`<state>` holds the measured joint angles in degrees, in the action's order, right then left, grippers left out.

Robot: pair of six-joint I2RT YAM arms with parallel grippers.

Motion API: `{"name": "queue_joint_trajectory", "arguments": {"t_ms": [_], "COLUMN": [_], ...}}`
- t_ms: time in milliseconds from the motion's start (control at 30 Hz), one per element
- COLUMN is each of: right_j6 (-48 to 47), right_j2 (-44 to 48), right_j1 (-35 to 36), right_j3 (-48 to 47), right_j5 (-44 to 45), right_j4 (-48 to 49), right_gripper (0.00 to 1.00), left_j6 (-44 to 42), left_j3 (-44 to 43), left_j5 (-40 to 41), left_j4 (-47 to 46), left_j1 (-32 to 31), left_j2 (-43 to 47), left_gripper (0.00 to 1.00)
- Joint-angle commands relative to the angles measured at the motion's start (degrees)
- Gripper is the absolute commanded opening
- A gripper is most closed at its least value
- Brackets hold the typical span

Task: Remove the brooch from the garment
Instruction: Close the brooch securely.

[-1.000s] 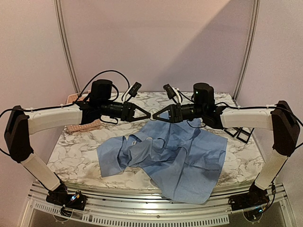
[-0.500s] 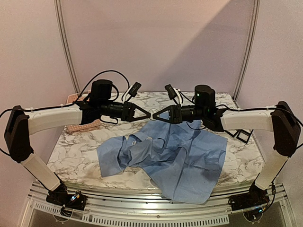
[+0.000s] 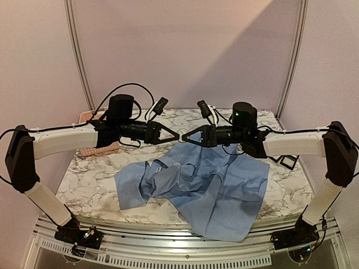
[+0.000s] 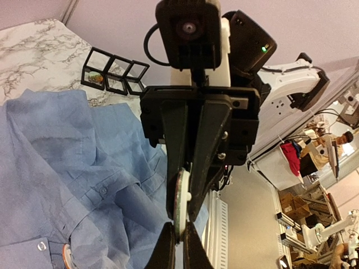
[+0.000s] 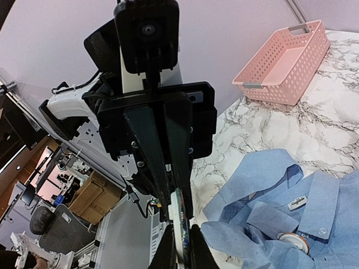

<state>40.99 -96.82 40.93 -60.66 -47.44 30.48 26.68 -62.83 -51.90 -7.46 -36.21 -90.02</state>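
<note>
A small round white brooch with a greenish rim (image 4: 180, 203) hangs in the air above the collar end of the large light blue button-up shirt (image 3: 213, 185), which lies crumpled on the marble-patterned surface (image 3: 90, 179). The left arm (image 3: 61, 140) and right arm (image 3: 291, 143) reach in level from either side of the shirt and meet tip to tip over it. The left jaws are clenched on one rim of the disc and the right jaws on the opposite rim. Both wrist views show it edge-on, its flat faces pinched, so its plane runs along the line joining the two arms. I take this disc to be the brooch, already clear of the cloth, though another small round orange-rimmed piece (image 5: 294, 240) sits on the shirt just below the collar and I cannot tell what it is. Neither arm is nearer, since both grasp the disc at once. The coming move therefore probably turns on which pair lets go. A pink plastic basket (image 5: 286, 53) stands beyond the shirt on the left arm's side, and a row of black-framed clear cases (image 4: 115, 72) beside the shirt on the right arm's side. A release while both pull apart could drop the brooch back onto the shirt.
</note>
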Motion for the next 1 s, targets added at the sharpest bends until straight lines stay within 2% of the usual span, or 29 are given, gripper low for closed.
{"name": "queue_joint_trajectory", "arguments": {"t_ms": [0, 967], "right_j6": [2.09, 4.71], "right_j2": [1.79, 5.05], "right_j1": [-1.62, -2.80], "right_j3": [1.36, 6.30], "right_j5": [5.53, 11.65], "right_j4": [-2.30, 0.80], "right_gripper": [0.01, 0.01], "left_j6": [-1.49, -1.69], "left_j3": [0.40, 0.44], "left_j5": [-1.53, -0.36], "left_j4": [0.43, 0.87], "left_j1": [0.17, 0.43], "left_j2": [1.45, 1.71], "left_gripper": [0.00, 0.00]}}
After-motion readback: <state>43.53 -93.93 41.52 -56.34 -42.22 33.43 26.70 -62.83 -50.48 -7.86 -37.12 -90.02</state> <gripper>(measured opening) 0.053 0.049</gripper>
